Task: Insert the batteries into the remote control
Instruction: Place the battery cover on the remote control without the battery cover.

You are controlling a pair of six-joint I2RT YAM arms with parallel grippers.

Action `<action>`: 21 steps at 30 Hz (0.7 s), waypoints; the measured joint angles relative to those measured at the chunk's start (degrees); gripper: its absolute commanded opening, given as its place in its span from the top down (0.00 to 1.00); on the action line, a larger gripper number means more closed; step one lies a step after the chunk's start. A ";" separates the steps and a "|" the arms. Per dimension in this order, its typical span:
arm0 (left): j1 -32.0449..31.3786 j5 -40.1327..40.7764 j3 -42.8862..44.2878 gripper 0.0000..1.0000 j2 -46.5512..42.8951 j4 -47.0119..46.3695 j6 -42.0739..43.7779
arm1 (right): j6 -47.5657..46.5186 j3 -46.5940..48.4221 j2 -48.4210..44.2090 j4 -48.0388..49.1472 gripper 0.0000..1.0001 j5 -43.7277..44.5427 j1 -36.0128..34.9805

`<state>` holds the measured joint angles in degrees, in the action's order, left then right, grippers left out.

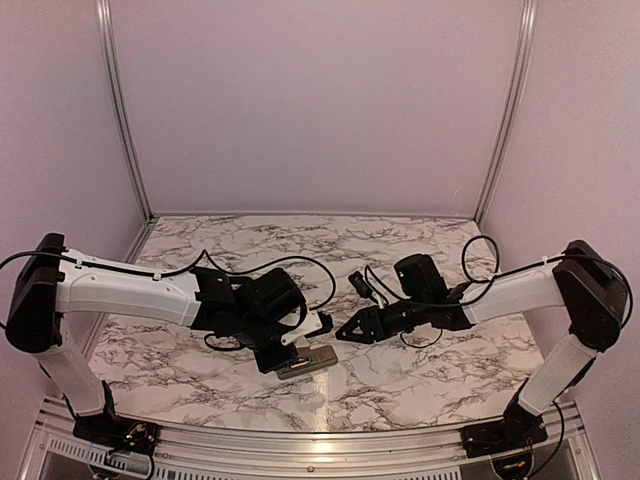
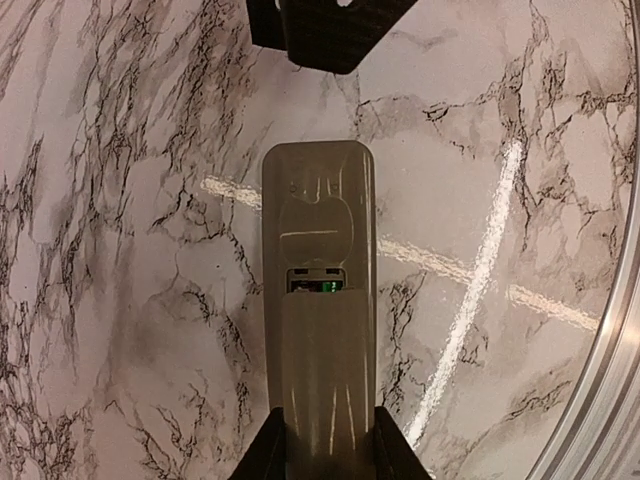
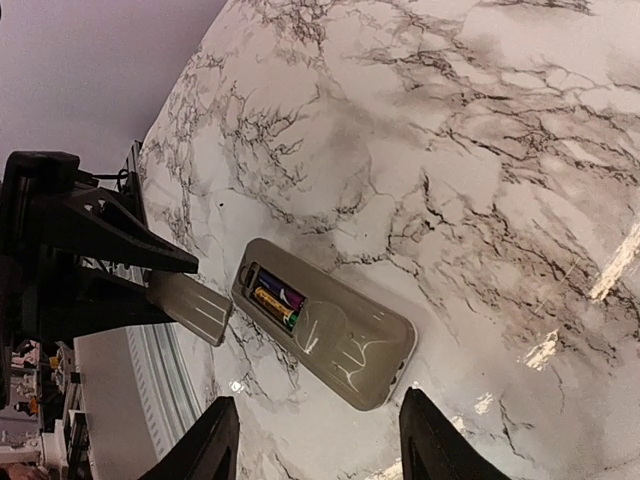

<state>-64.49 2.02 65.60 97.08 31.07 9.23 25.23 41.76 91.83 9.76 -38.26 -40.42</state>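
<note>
Remote control (image 3: 352, 345) face down, batteries (image 3: 272, 298) inside, left jaws gripping cover (image 3: 190, 305)

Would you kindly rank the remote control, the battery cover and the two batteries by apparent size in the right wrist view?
1. remote control
2. battery cover, one end hidden
3. batteries: the two look alike, so they are not ranked against each other

A: Top view? Soft, even, lilac-tinted light. The marble desk (image 1: 420, 375) is bright, shadows faint, detail slightly soft.
B: Wrist cameras? White glare streaks cross the desk. Thin highlights run down the battery cover (image 2: 325, 400) and the remote control (image 2: 318, 200). The rail (image 2: 615, 370) bows at the frame's edge.
</note>
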 measured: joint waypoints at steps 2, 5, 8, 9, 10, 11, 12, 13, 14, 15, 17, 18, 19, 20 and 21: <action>0.48 -0.37 0.44 0.86 0.66 0.68 0.09 | 0.04 -0.37 1.68 0.98 0.47 -0.50 0.04; 1.01 -0.50 1.25 0.86 2.10 1.81 0.24 | 0.22 -0.50 3.65 2.12 0.47 -1.51 0.11; 1.05 -0.55 2.32 0.86 3.98 2.75 0.46 | 0.68 -0.50 4.96 3.58 0.47 -2.89 0.11; 1.05 -0.57 2.84 0.86 4.63 2.99 0.61 | 0.76 -0.50 5.29 3.96 0.47 -3.30 0.11; 1.05 -0.59 3.26 0.85 5.11 3.13 0.70 | 0.98 -0.50 5.68 4.42 0.48 -3.80 0.13; 1.05 -0.55 3.80 0.85 5.68 3.45 0.90 | 1.14 -0.50 6.05 4.83 0.48 -4.17 0.13; 1.05 -0.52 4.24 0.85 6.10 3.63 1.09 | 1.33 -0.50 6.34 5.16 0.49 -4.48 0.13; 1.05 -0.52 4.70 0.85 6.51 3.96 1.29 | 1.57 -0.50 6.73 5.60 0.49 -4.92 0.15; 1.05 -0.52 4.94 0.85 6.73 4.04 1.36 | 1.73 -0.50 6.95 5.86 0.49 -5.11 0.15; 1.05 -0.52 5.25 0.85 6.91 4.26 1.44 | 1.79 -0.50 7.23 6.25 0.49 -5.33 0.15; 1.05 -0.50 5.86 0.85 7.21 4.83 1.49 | 2.10 -0.50 7.74 6.91 0.50 -5.81 0.15; 1.05 -0.48 6.05 0.85 7.37 4.98 1.49 | 2.21 -0.50 8.02 7.21 0.50 -6.08 0.15; 1.05 -0.48 6.29 0.85 7.50 5.27 1.49 | 2.32 -0.50 8.24 7.50 0.50 -6.27 0.15; 1.05 -0.46 6.40 0.84 7.58 5.31 1.49 | 2.43 -0.50 8.37 7.72 0.50 -6.43 0.15; 1.07 -0.44 6.56 0.84 7.67 5.53 1.49 | 2.54 -0.52 8.50 7.85 0.50 -6.49 0.15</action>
<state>-63.42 1.58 72.16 104.75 36.60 10.72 27.77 41.23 100.33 17.61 -44.75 -40.27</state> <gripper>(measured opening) 0.245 0.503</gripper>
